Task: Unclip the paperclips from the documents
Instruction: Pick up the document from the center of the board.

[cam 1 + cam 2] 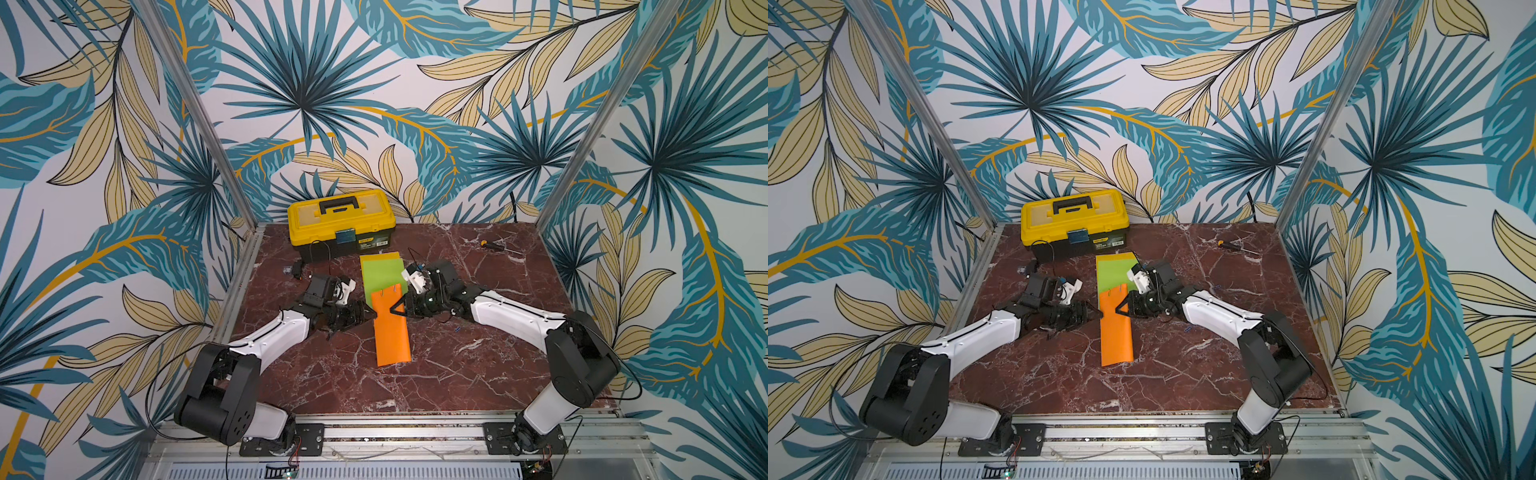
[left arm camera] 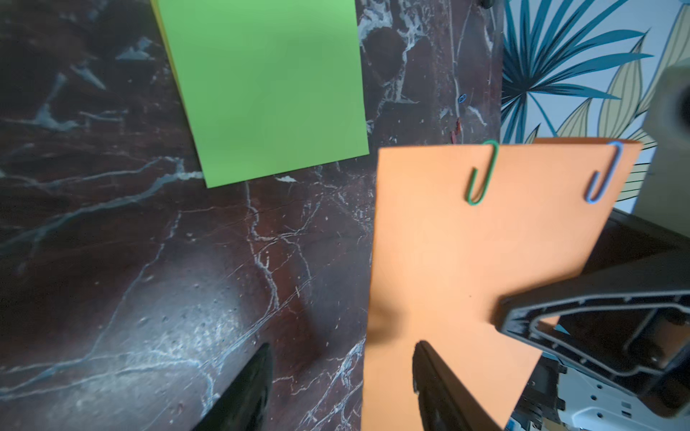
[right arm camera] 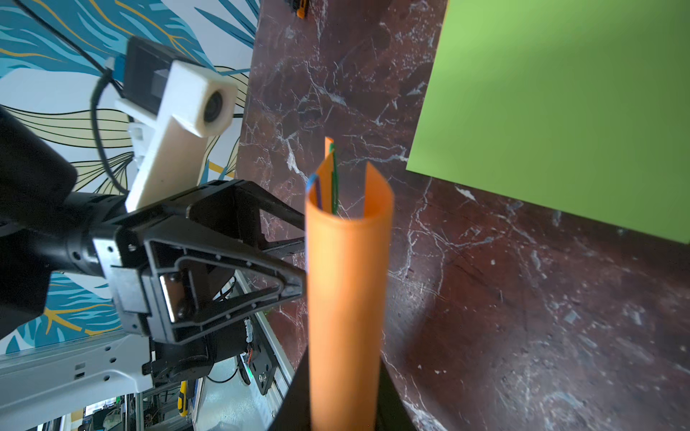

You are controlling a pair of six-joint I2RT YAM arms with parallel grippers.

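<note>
The orange document (image 1: 392, 332) is lifted and curled, with my right gripper (image 3: 345, 392) shut on its right edge (image 1: 400, 309). A green paperclip (image 2: 481, 175) and a blue paperclip (image 2: 603, 175) sit on its far edge. My left gripper (image 2: 341, 373) stands open at the sheet's left edge (image 1: 370, 318), one finger over the orange paper and the other over bare table. The lime green document (image 1: 382, 274) lies flat behind, on top of the yellow document (image 1: 380, 257).
A yellow-and-black toolbox (image 1: 340, 220) stands at the back of the marble table (image 1: 457, 374). A small screwdriver (image 1: 492, 245) lies at the back right. Loose paperclips lie on the table to the right, one blue (image 1: 457, 329). A small black object (image 1: 297, 270) sits near the left arm.
</note>
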